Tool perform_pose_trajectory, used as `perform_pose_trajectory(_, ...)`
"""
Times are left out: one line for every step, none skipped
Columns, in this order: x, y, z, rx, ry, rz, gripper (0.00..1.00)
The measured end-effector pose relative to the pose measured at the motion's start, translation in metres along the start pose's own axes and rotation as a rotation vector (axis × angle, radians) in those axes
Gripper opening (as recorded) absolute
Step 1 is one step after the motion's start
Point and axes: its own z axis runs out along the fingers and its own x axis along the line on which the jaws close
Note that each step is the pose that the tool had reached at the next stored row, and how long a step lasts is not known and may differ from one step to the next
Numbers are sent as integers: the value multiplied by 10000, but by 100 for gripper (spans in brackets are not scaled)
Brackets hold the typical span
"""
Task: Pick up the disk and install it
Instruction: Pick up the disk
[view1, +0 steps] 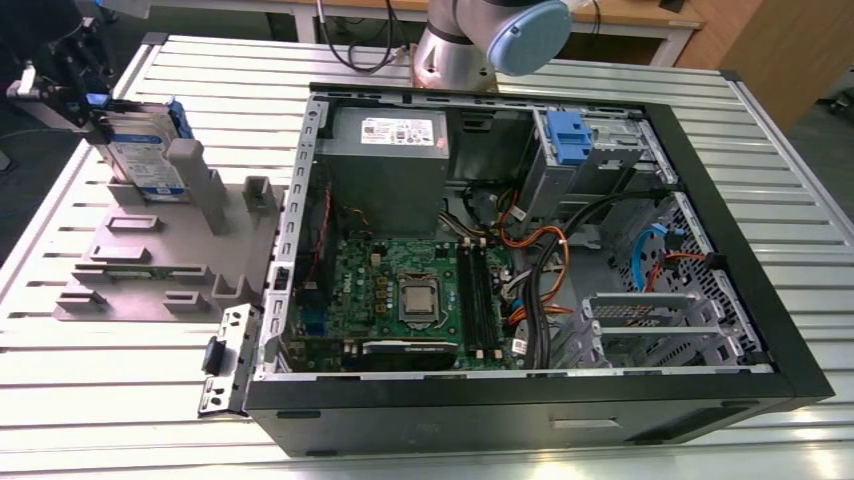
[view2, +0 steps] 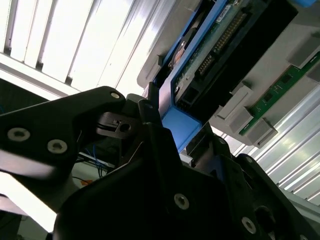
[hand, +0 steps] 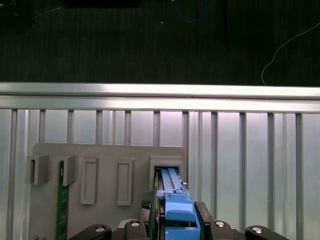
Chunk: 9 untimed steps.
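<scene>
Silver and blue, the disk (view1: 139, 150) stands on edge at ten o'clock in the exterior view, its lower end down among the upright posts of a grey rack (view1: 147, 255). We cannot tell whether it is seated in its slot or lifted a little. The rack lies on a slatted metal table (view1: 774, 140).

We see the gripper (hand: 176, 216) clenched on the disk's upper end. In the first wrist view its dark fingers (hand: 202, 222) press against the blue rail from both sides. The disk is edge-on between them, and the rim of a rack slot surrounds its far end. In the second wrist view the disk (view2: 225, 45) shows its green circuit side and its connector pins, and a corner of the blue rail sits right at the fingers. A green memory stick (hand: 62, 200) stands in another slot of the rack, well apart from the disk.

An open black case (view1: 747, 300) fills the middle of the exterior view, just beside the rack at the rack's three o'clock. Inside it we see a green board (view1: 387, 290) at six o'clock, a grey box (view1: 387, 135) with a white sticker at twelve, and a small blue clip (view1: 567, 135) at one o'clock. The arm (view1: 467, 40) rises beyond the case at twelve o'clock.
</scene>
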Motion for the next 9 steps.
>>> perform_pose_trajectory(0, 0, 2, 1, 1, -1, 46)
perform_pose_trajectory(1, 0, 3, 1, 4, 0, 46)
perform_pose_trajectory(2, 0, 4, 1, 12, 0, 46)
perform_pose_trajectory(3, 0, 5, 1, 21, 0, 46)
perform_pose_trajectory(4, 0, 6, 1, 28, 0, 46)
perform_pose_trajectory(5, 0, 7, 2, 32, 0, 46)
perform_pose_trajectory(7, 0, 8, 2, 34, 0, 46)
perform_pose_trajectory(7, 0, 8, 5, 31, 0, 46)
perform_pose_trajectory(6, 0, 6, 5, 29, 0, 46)
